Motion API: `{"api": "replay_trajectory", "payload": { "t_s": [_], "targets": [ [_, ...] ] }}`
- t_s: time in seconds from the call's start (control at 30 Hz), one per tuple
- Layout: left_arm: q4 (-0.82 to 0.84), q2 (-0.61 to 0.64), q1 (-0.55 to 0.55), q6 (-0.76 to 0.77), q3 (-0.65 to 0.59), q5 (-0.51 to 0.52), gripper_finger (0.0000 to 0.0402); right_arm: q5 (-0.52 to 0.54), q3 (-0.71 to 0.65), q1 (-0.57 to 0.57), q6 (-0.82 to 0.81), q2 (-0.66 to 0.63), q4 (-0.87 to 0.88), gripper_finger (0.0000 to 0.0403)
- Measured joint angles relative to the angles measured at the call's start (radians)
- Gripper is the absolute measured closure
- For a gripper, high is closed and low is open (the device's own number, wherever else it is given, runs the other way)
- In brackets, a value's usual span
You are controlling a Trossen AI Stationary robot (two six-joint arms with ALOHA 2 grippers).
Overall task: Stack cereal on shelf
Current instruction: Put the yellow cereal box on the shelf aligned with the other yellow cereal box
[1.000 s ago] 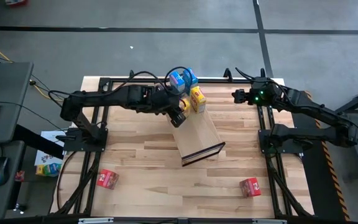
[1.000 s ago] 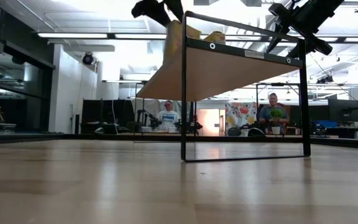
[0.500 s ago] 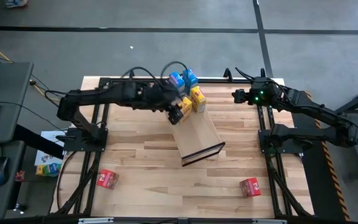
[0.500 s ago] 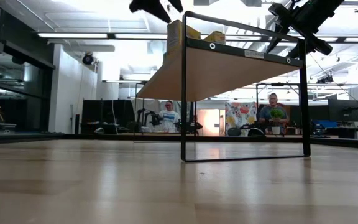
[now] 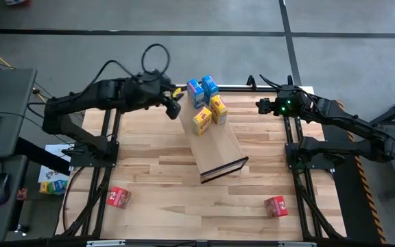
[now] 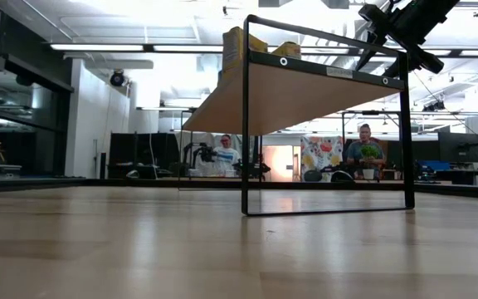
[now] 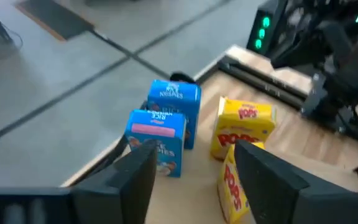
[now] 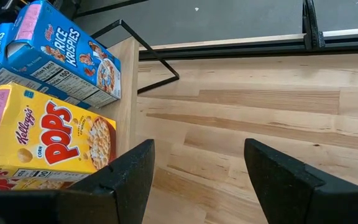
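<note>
The shelf [image 5: 219,147] is a tan board with a black frame at its near end [image 6: 326,133]. Two blue cereal boxes [image 5: 201,89] and two yellow ones [image 5: 210,114] stand on its far end, bottoms on the board. Two red boxes lie on the tabletop near the front, one left [image 5: 118,197], one right [image 5: 275,205]. My left gripper [image 5: 173,106] hangs open just left of the blue and yellow boxes [image 7: 156,142], touching nothing. My right gripper [image 5: 262,105] waits open to the right of the shelf [image 8: 126,106].
Black rails of the arm mounts run along the table's left [image 5: 105,137] and right [image 5: 293,147] sides. Bare striped wood [image 5: 163,185] lies between the shelf and the red boxes. People sit at desks in the room beyond the table [image 6: 363,154].
My left gripper has come away from the nearer yellow box and drawn back toward the table's left and far edge, rising out of the low view. That yellow box stays standing on the shelf beside the other yellow one.
</note>
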State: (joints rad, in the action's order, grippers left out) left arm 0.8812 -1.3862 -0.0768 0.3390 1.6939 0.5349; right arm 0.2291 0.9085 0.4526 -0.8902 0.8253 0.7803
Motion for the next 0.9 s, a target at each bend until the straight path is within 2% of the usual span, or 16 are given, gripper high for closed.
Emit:
{"api": "replay_trajectory", "payload": {
  "t_s": [0.1, 0.27, 0.33, 0.47, 0.67, 0.77, 0.83, 0.9],
  "targets": [
    [-0.133, 0.070, 0.044, 0.016, -0.135, 0.036, 0.0245, 0.000, 0.000, 0.000, 0.000, 0.000, 0.000, 0.0162],
    [-0.432, 0.187, 0.134, 0.052, -0.401, 0.052, 0.0360, 0.005, 0.000, 0.000, 0.000, 0.000, 0.000, 0.0162],
    [-0.535, 0.217, 0.164, 0.076, -0.486, 0.052, 0.0390, 0.006, 0.000, 0.000, 0.000, 0.000, 0.000, 0.0162],
    [-0.628, 0.247, 0.219, 0.101, -0.598, 0.033, 0.0393, 0.006, 0.000, 0.000, 0.009, 0.000, -0.001, 0.0162],
    [-0.626, 0.246, 0.272, 0.160, -0.667, -0.063, 0.0401, 0.006, 0.000, 0.000, 0.081, 0.000, -0.009, 0.0171],
    [-0.654, 0.243, 0.288, 0.204, -0.707, -0.073, 0.0401, 0.005, 0.000, 0.000, 0.116, 0.000, -0.008, 0.0210],
    [-0.705, 0.243, 0.294, 0.211, -0.733, -0.073, 0.0401, 0.005, 0.000, 0.000, 0.141, 0.000, -0.007, 0.0262],
    [-0.785, 0.239, 0.295, 0.227, -0.770, -0.073, 0.0401, 0.005, 0.000, 0.001, 0.166, 0.000, -0.006, 0.0336]
  ]
}}
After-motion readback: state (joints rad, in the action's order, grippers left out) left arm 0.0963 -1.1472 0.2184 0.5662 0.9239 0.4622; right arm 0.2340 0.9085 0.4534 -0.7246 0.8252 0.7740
